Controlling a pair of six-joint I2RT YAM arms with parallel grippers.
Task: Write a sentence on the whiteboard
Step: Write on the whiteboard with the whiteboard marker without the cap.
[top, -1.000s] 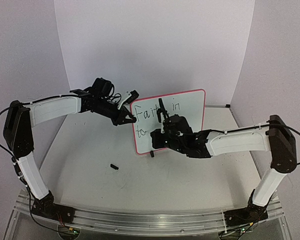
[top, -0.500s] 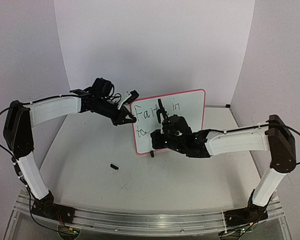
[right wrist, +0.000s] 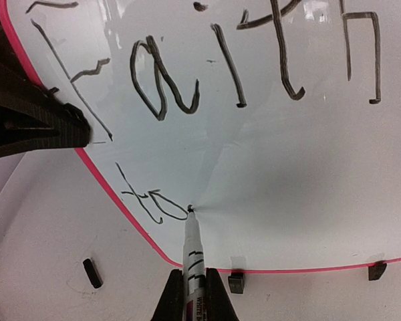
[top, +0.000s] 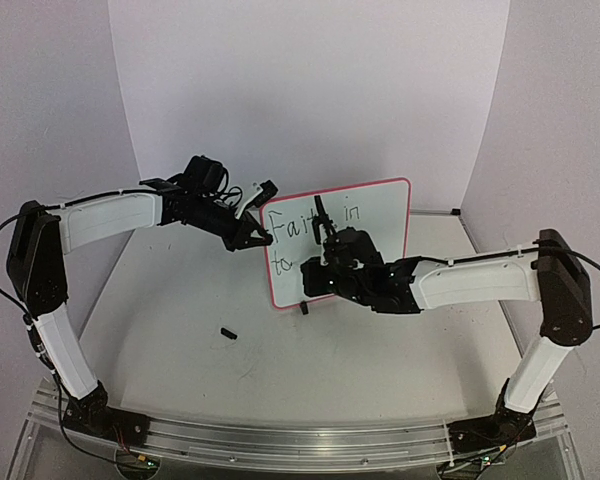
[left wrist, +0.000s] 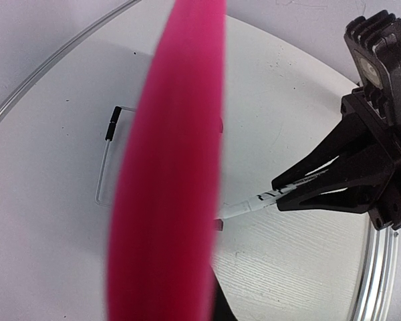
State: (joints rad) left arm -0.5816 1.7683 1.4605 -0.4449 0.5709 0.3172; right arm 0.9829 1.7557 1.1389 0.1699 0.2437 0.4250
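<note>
A white counter (top: pixel 180 370) fills the lower part of the top view. It is closed in behind and at both sides by plain pale walls (top: pixel 310 90), and a metal rail (top: pixel 280 440) runs along its near edge. Two arms are bolted to that rail: the left arm (top: pixel 110 220) and the right arm (top: pixel 475 283), each bent inward toward the middle.

One whiteboard (top: pixel 380 215) stands upright toward the back of the counter, about midway between the arms. It has a thin red-pink frame and rests on two small black feet (right wrist: pixel 235 281). The left jaws pinch the board's left edge, closed on the frame. In the left wrist view that frame is only a blurred pink band close to the lens.

The sentence (right wrist: pixel 207 67) on the board runs to two lines of dark handwriting. The top line reads "Faith in" and the line below it reads "to", low on the left.

The right jaws are pressed together on one marker (right wrist: pixel 192 254), a white barrel with black print. Its tip touches the board just to the right of the "o".

One small black piece (top: pixel 228 333), perhaps a cap, lies alone on the counter. It sits in front of the board's lower left corner and is well apart from both arms.
</note>
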